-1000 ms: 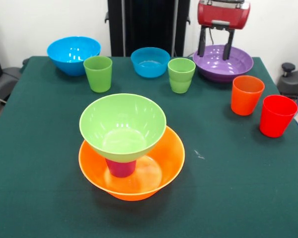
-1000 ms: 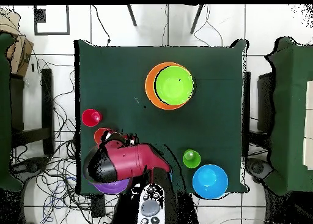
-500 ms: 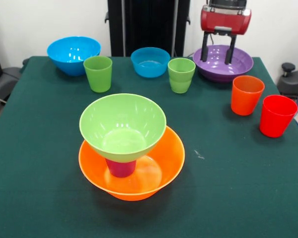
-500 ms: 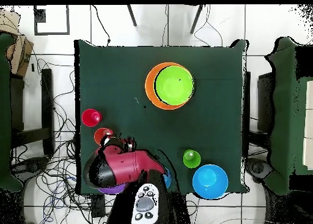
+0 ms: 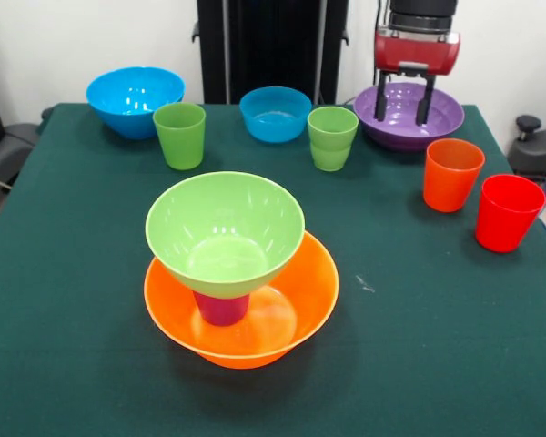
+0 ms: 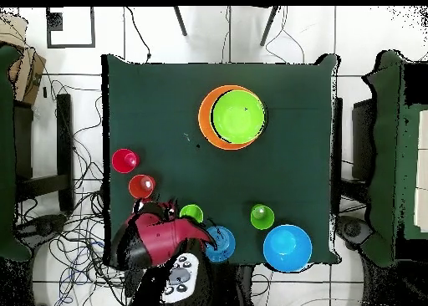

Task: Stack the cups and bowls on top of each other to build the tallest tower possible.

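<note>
Cups and bowls all stand upright with their openings facing up, so every long axis is vertical. From my remote station I see the tower in the middle of the table: the big orange bowl is the base, the magenta cup stands inside it, and the lime green bowl sits on that cup, leaning slightly to one side. Two green cups stand in the far row, one beside the large blue bowl and the other beside the smaller blue bowl. The orange cup and the red cup stand near each other at the right edge in the front view. The gripper hangs over the wide purple bowl, its two dark fingers spread apart and pointing down above the rim, with nothing between them. The table is covered with a dark green cloth; in the overhead view the floor around it is pale tile with many loose cables. I cannot read any writing or label.
</note>
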`<action>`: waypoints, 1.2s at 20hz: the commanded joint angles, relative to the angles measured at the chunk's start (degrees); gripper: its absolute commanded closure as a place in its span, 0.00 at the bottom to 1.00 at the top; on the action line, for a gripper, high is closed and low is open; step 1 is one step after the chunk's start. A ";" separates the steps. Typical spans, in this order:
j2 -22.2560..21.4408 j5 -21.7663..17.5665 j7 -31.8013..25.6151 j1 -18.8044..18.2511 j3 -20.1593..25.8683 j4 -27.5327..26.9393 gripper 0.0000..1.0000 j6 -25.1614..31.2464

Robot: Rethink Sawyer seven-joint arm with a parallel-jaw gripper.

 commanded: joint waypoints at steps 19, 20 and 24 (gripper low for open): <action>3.45 -4.14 7.29 -2.48 -0.26 13.37 0.00 -12.34; 4.42 -3.87 7.21 -2.42 -0.34 12.78 0.00 -12.68; 6.54 -3.29 6.33 -3.27 -0.34 10.13 0.00 -12.97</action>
